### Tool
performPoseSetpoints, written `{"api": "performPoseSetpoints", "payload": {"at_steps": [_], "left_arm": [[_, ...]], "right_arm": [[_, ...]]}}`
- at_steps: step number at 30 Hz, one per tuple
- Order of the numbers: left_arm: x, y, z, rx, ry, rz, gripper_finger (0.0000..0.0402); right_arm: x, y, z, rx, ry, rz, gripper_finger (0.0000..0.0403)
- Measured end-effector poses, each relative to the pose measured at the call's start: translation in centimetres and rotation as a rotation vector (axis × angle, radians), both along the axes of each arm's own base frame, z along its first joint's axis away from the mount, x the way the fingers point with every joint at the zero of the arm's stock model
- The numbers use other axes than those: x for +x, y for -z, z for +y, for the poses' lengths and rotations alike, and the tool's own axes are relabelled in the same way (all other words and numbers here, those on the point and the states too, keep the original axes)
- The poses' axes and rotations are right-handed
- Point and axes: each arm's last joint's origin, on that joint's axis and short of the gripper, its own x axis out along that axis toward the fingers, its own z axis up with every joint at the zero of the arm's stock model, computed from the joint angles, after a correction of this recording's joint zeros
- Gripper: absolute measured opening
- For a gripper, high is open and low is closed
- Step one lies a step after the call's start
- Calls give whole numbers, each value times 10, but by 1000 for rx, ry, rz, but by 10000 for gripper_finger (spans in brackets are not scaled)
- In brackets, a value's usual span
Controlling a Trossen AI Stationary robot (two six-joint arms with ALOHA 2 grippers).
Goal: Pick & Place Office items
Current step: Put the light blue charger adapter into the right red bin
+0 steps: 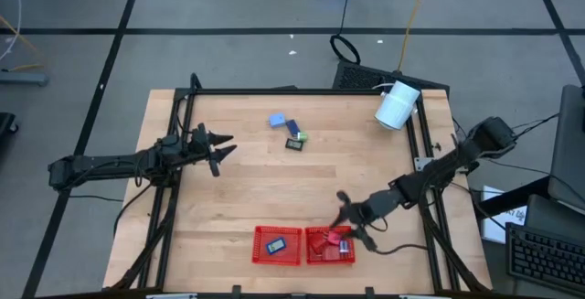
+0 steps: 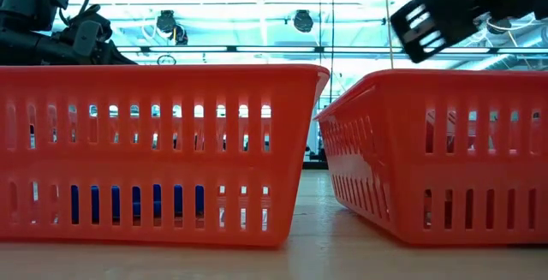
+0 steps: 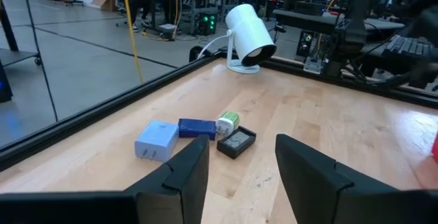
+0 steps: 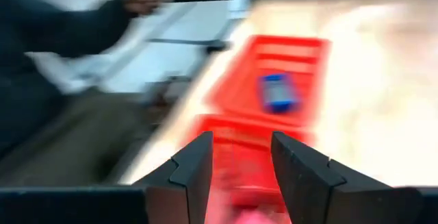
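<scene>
Several small office items lie together on the far middle of the table: a light blue block [image 1: 276, 121] [image 3: 157, 140], a dark blue one [image 1: 292, 127] [image 3: 197, 128], a green-and-white piece [image 1: 303, 136] [image 3: 228, 122] and a black one [image 1: 294, 144] [image 3: 236, 142]. A blue item [image 1: 276, 243] [image 4: 276, 91] lies in the left red tray [image 1: 260, 247]. Red pieces [image 1: 333, 242] lie in the right red tray [image 1: 315, 255]. My right gripper [image 1: 345, 218] [image 4: 241, 138] hangs open over that right tray and holds nothing. My left gripper [image 1: 224, 151] [image 3: 243, 145] waits open at the table's left, facing the item cluster.
A large white cylinder [image 1: 398, 104] [image 3: 250, 35] lies at the far right corner. The two red mesh trays [image 2: 154, 151] [image 2: 445, 151] stand side by side at the near edge. A black frame rail [image 1: 302, 90] borders the table. Bare wood lies between the item cluster and the trays.
</scene>
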Motion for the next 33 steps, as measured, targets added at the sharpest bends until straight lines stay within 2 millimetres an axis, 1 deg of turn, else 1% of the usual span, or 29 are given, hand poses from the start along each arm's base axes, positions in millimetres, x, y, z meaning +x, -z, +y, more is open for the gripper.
{"api": "performPoseSetpoints", "payload": {"at_steps": [8, 12, 16, 21, 24, 26, 30, 33], "left_arm": [[0, -1, 0, 4, 7, -7, 195], [0, -1, 0, 3, 7, -8, 206], [0, -1, 0, -7, 0, -13, 213], [0, -1, 0, -119, -5, -51, 212], [1, 1, 0, -160, -11, -47, 207], [2, 2, 0, -196, -19, -53, 202], [4, 0, 3, -238, -99, -106, 191], [6, -1, 5, -281, -142, -152, 183]], "right_arm": [[6, -5, -41, -228, 392, -21, 139], [9, -4, -56, -259, 490, 0, 139], [8, 0, -62, -280, 504, 47, 139], [7, 3, -62, -304, 491, 65, 139], [4, 9, -65, -321, 473, 72, 139], [-2, 14, -69, -289, 443, 73, 139], [-14, 17, -78, -141, 354, -2, 139], [-25, 19, -86, -91, 367, -51, 139]]}}
